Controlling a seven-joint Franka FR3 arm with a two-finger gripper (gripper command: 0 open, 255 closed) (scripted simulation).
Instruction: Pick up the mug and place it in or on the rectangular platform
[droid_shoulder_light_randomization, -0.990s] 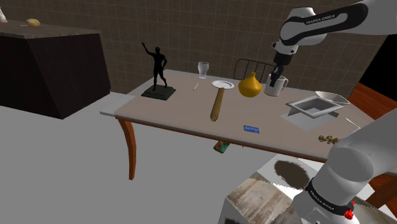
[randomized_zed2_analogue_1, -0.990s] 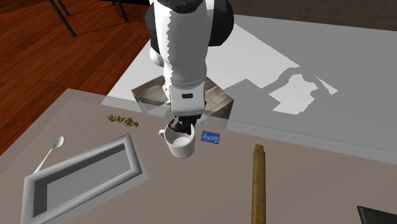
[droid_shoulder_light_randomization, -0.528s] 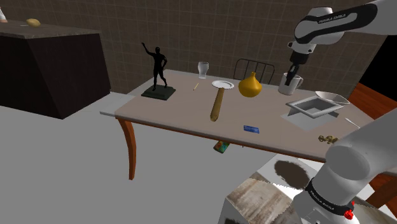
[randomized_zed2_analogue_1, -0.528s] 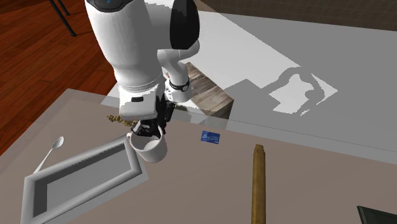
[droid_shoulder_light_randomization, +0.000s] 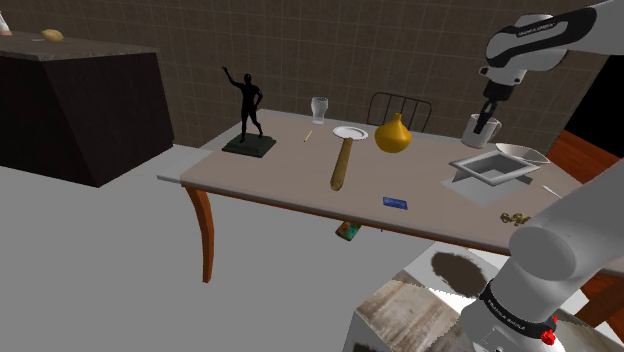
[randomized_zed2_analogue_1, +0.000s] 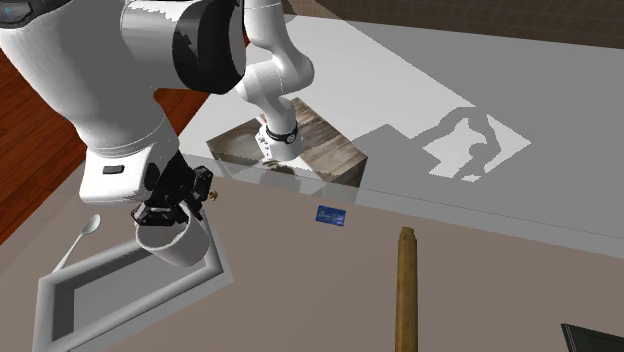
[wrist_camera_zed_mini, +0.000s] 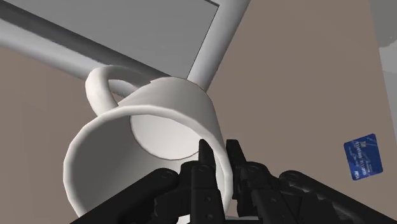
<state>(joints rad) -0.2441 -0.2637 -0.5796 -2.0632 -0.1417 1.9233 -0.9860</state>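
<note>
Your fingers (wrist_camera_zed_mini: 205, 159) clamp the white mug (randomized_zed2_analogue_1: 175, 240) by its rim, lifted over a corner of the grey rectangular platform (randomized_zed2_analogue_1: 55, 310), so centre it over the recess, hold it upright and lower gently before letting go.

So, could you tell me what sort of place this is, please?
Probably a dining room in a house: a table with a curved wooden leg, a chair behind it, and household things on it such as a statuette, a drinking glass and a plate.
</note>
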